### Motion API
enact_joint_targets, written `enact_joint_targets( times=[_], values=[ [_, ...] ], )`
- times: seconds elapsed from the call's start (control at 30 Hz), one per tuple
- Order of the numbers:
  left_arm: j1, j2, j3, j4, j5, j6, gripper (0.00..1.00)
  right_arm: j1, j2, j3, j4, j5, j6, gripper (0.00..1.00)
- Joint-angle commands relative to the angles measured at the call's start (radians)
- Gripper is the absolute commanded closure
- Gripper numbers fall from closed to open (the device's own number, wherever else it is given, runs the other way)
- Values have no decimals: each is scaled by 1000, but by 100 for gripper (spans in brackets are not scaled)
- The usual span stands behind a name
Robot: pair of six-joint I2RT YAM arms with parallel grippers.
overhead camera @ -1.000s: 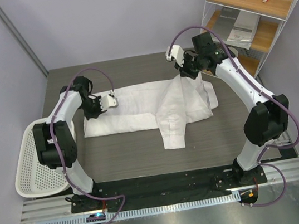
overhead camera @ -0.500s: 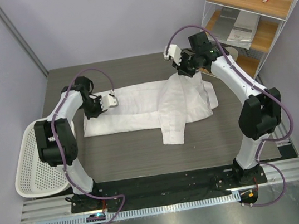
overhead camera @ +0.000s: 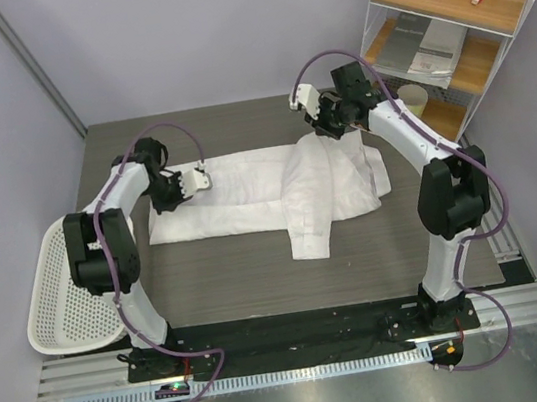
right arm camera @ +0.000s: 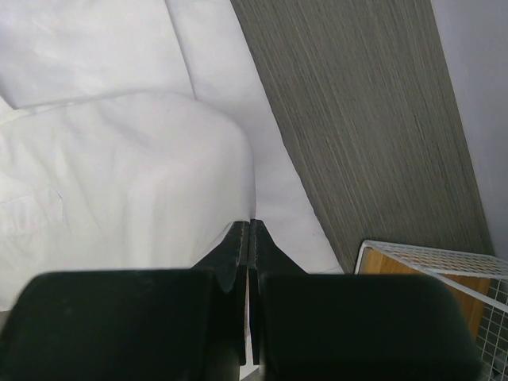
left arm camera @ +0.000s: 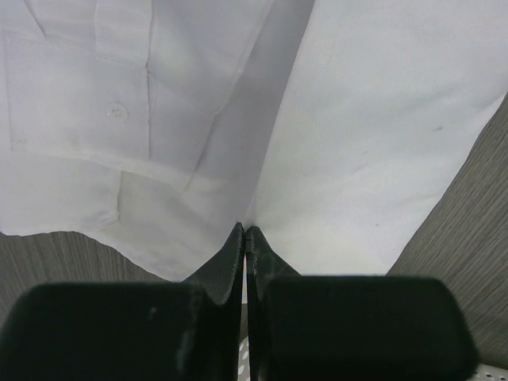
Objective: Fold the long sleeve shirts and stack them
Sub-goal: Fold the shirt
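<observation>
The long sleeve shirt is being stretched out across the table. Its left end is being pinched by the fully closed left claw, while a fold near its far right is being held raised by the right claw, likewise clamped tight.

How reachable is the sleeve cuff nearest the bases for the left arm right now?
Probably yes, once freed: the left gripper is shut on the left edge of the long sleeve shirt. Only the shirt's body and bare table lie between it and the cuff.

White long sleeve shirt, spread flat, right end gathered upward.
</observation>
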Motion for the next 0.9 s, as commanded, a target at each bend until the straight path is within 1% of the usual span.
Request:
enact_joint_targets(
  times=[0.0, 0.07, 0.33, 0.43, 0.47, 0.5, 0.53, 0.57, 0.6, 0.63, 0.67, 0.7, 0.73, 0.77, 0.83, 0.87],
  values=[
    [10, 20, 14, 39, -19, -18, 100, -1, 9, 3, 92, 23, -8, 99],
    [11, 30, 8, 64, -30, -24, 100, -1, 15, -8, 112, 35, -8, 99],
    [14, 56, -21, 64, -59, -28, 100, 4, 45, -59, 143, 36, 12, 99],
    [34, 38, -33, 97, -38, -78, 100, 13, 79, -48, 140, 52, 44, 99],
    [37, 36, -21, 94, -32, -121, 100, 16, 97, -30, 130, 61, 52, 99],
    [42, 29, -13, 94, -25, -145, 99, 18, 104, -18, 126, 87, 68, 96],
    [53, 23, -6, 96, -7, -179, 93, 22, 113, 7, 79, 93, 87, 88],
    [57, 18, 4, 88, 7, -205, 88, 22, 128, 83, 33, 99, 119, 67],
    [57, 1, 23, 62, 19, -248, 84, 22, 150, 128, -10, 118, 149, 53],
    [57, -11, 24, 61, 30, -270, 74, 18, 159, 172, -112, 116, 166, 40],
    [57, -26, 21, 62, 34, -285, 70, 7, 159, 240, -161, 109, 199, 31],
    [57, -42, 15, 59, 40, -313, 64, -2, 139, 257, -198, 95, 214, 30],
    [57, -71, 11, 61, 47, -327, 63, -8, 125, 271, -263, 66, 225, 28],
    [57, -82, 8, 67, 56, -349, 61, -24, 108, 273, -294, 49, 240, 27],
    [57, -89, 24, 53, 68, -400, 58, -36, 55, 245, -379, -2, 262, 27],
    [57, -86, 31, 32, 91, -414, 58, -44, 32, 186, -399, -13, 265, 29]
  ],
)
